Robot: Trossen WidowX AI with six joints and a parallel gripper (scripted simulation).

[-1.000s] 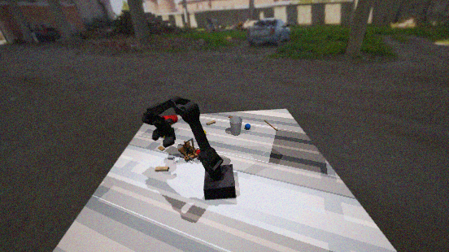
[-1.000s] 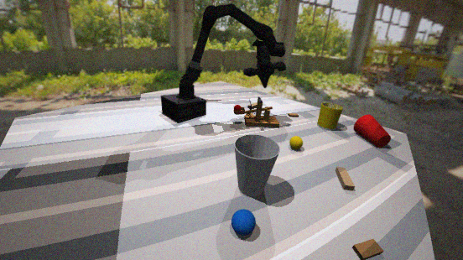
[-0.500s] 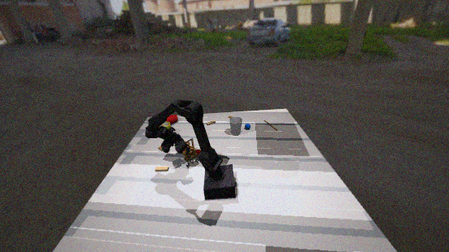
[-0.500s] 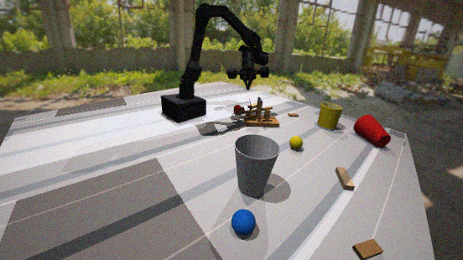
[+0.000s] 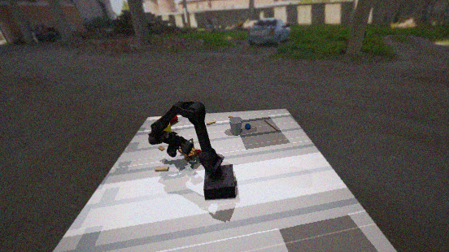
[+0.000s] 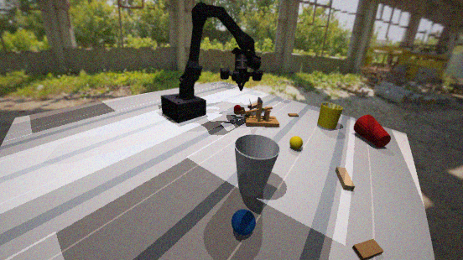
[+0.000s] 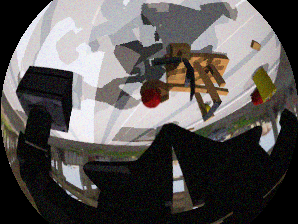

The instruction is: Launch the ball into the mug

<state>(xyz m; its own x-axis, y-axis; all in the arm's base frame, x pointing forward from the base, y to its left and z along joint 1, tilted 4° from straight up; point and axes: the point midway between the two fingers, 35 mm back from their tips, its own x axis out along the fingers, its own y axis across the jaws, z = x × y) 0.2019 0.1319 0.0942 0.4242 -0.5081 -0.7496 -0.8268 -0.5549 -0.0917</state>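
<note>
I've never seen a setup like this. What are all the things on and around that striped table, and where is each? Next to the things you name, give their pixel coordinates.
Catapult [image 6: 262, 123] [image 7: 218, 70]: one, wooden brown, below the gripper
Red ball [image 6: 237, 109] [image 7: 151, 97]: one, at the end of the catapult's arm
Yellow mug [image 6: 330, 116] [image 7: 263, 83]: one, upright, beyond the catapult
Red cup [image 6: 371, 131]: one, on its side near the yellow mug
Grey cup [image 5: 235, 126] [image 6: 257, 167]: one, upright
Blue ball [image 5: 247, 126] [image 6: 243, 222]: one, beside the grey cup
Yellow ball [image 6: 296, 143]: one, between grey cup and yellow mug
Wooden blocks: several, tan, scattered
Robot arm: one, black, on a box-shaped base
Gripper [image 6: 241, 89]: one, black, shut, above the catapult
</note>
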